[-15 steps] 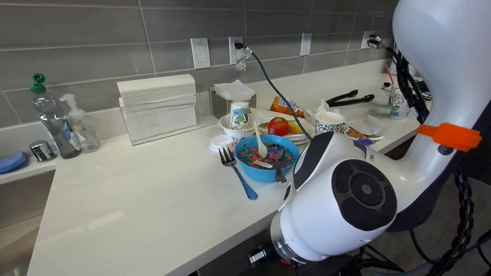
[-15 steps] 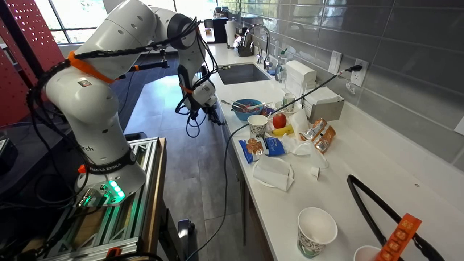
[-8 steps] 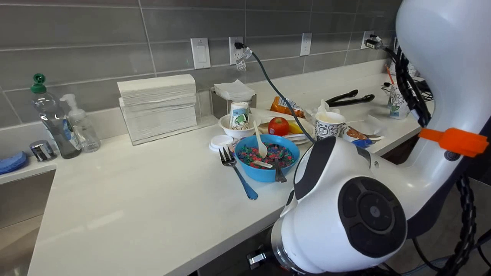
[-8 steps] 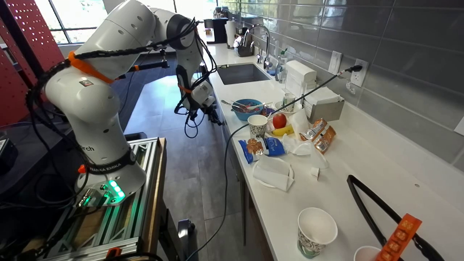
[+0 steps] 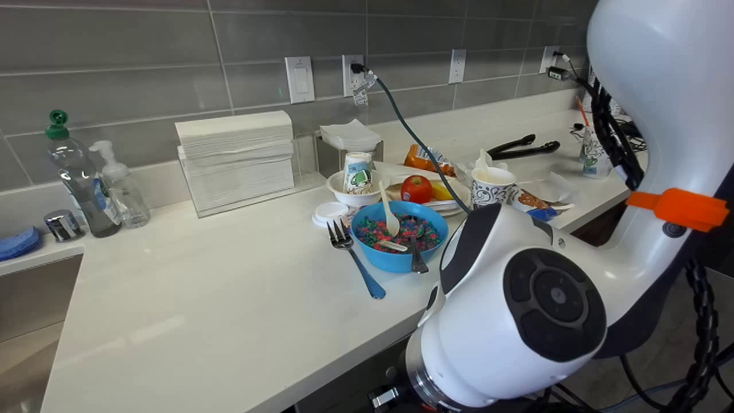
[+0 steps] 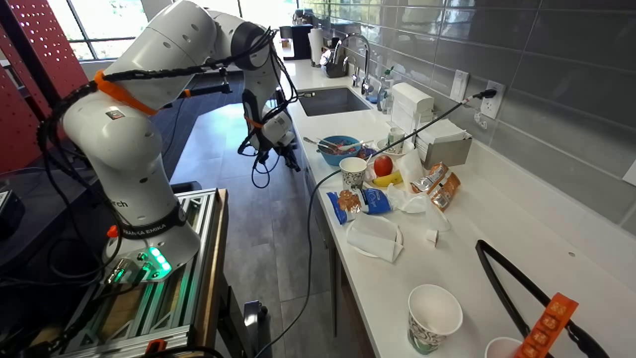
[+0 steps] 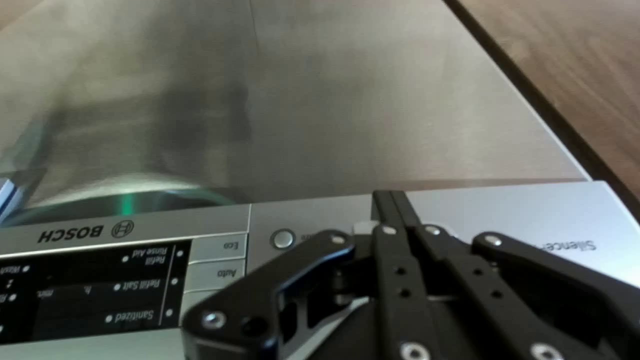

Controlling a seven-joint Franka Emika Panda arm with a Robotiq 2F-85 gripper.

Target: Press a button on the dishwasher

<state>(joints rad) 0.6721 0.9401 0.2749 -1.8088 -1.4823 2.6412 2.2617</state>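
Note:
The dishwasher (image 7: 320, 115) fills the wrist view as a grey metallic front, its lettering upside down. Its control strip carries a black display panel (image 7: 75, 290), labelled Eco and Auto buttons (image 7: 216, 273), and a round silver button (image 7: 283, 239). No red light shows on the visible part of the display. My gripper (image 7: 392, 195) is shut with nothing between its fingers. Its tips appear in front of the strip, right of the round button; whether they touch cannot be told. In an exterior view the gripper (image 6: 292, 158) hangs beside the counter front, below the bowl. Elsewhere the wrist mostly hides it.
The white countertop (image 5: 218, 298) overhangs beside my wrist. A blue bowl (image 5: 395, 261) and a fork (image 5: 361, 269) lie near its edge. A cup (image 6: 353, 171), snack bag (image 6: 360, 201) and plate (image 6: 375, 238) stand further along. A cable (image 6: 309, 238) hangs down to the floor.
In an exterior view my wrist has shifted slightly right and down, dipping lower half a second ago and rising a little since. The gripper has moved slightly away from the counter. The counter objects are unchanged.

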